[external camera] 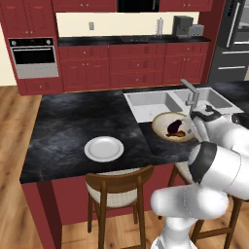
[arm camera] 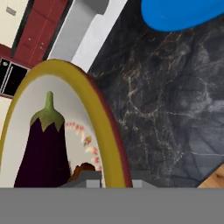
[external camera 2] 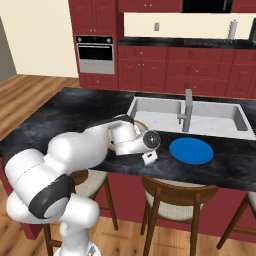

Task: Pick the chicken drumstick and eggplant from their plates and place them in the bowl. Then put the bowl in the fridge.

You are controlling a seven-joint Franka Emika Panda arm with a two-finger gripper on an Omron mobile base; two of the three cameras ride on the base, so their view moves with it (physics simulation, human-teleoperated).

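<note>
Closest to the hand camera is the tan-rimmed shallow bowl with the pale cream inside [arm camera: 111,144], and its rim runs right under the hand [external camera 2: 148,159]. The hand's fingers are pinched down narrow, and from where it sits I'd say it's clamped on that near rim, one finger inside and one outside, though the contact itself is hidden.

Inside the bowl: the dark purple eggplant with its green cap [arm camera: 43,153] lies lengthwise, stem pointing away from the hand, and the golden-brown chicken drumstick [arm camera: 82,169] peeks out just beside it at the near rim. So both foods are already in.

The flat white plate [external camera: 103,148] and the bright blue plate [external camera 2: 191,150] sit bare on the dark marbled bench [external camera: 73,131], the blue one just beside the hand.

What's left looks like lifting the bowl and hauling it to the tall dark fridge with silver bar handles [external camera: 233,44], which stands well away, off past the sink [external camera: 155,103] on the right. Gripping it by the rim could tip it, I'd guess.
</note>
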